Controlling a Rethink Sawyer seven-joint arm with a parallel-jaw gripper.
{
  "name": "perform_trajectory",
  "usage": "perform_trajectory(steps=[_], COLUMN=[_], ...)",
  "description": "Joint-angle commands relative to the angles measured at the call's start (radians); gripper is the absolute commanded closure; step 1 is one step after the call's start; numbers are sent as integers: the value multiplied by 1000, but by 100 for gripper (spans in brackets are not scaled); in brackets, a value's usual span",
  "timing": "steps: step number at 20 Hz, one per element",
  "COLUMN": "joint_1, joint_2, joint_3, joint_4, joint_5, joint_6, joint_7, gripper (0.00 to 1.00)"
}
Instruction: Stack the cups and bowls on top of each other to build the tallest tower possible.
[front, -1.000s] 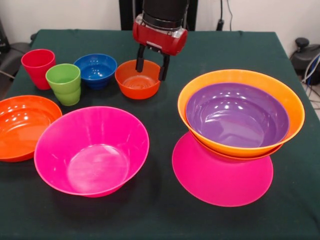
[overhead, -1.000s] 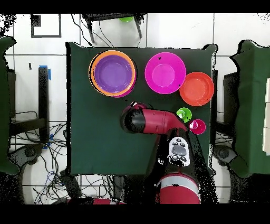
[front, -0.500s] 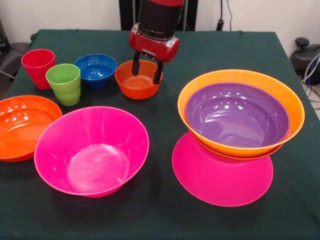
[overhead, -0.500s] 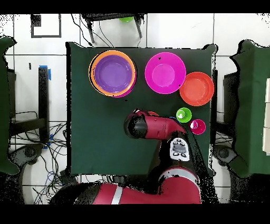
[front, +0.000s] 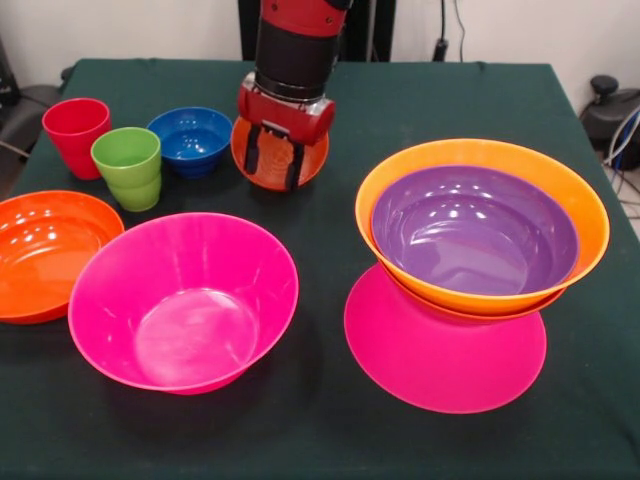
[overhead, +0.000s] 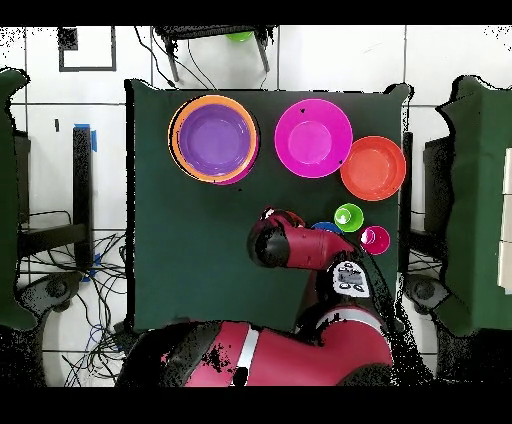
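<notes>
The gripper (front: 272, 160) has dropped, fingers spread, into the small orange bowl (front: 300, 165) beside the blue bowl (front: 191, 137). A grasp looks imminent; the tower (front: 470, 270) awaits, well right.

From overhead, my arm (overhead: 300, 248) is covering the small orange bowl (front: 312, 165) almost entirely and most of the blue bowl (overhead: 326, 228), so I'm only getting a blue sliver there. In the front view the gripper (front: 273, 160) is hanging in front of that small orange bowl, hiding its middle, and the shallow orange bowl (front: 45, 250) is running off the left edge. The nested bowls are masking the top of the upturned pink bowl (front: 440, 355).
</notes>
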Motion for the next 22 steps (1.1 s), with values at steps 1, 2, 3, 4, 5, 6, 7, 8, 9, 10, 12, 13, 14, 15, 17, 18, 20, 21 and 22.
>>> perform_trajectory(steps=[1, 2, 3, 4, 5, 6, 7, 8, 9, 10, 12, 13, 14, 15, 17, 18, 20, 21, 22], joint_1=[1, 1, 2, 3, 3, 3, 3, 2, 6, 10, 13, 13, 13, 13, 16, 17, 20, 19, 18], joint_2=[98, 97, 95, 93, 89, 86, 81, 75, 69, 62, 47, 35, 24, 9, -17, -28, -52, -59, -66], joint_3=[51, 51, 50, 49, 50, 51, 54, 58, 56, 55, 57, 60, 64, 68, 71, 72, 75, 78, 81], joint_4=[-17, -18, -17, -16, -14, -12, -13, -11, -9, -7, -3, 1, 4, 9, 17, 20, 26, 28, 30], joint_5=[-61, -59, -58, -56, -56, -55, -54, -54, -51, -49, -46, -44, -43, -41, -36, -34, -30, -29, -28], joint_6=[-29, -28, -25, -23, -22, -21, -12, -7, -1, 4, 19, 30, 41, 56, 82, 95, 122, 131, 141], joint_7=[44, 41, 40, 39, 38, 38, 35, 33, 34, 35, 33, 31, 28, 24, 20, 17, 11, 9, 6], gripper=[0, 0, 0, 0, 0, 0, 0, 0, 0, 0, 0, 0, 0, 0, 0, 0, 0, 0, 0])
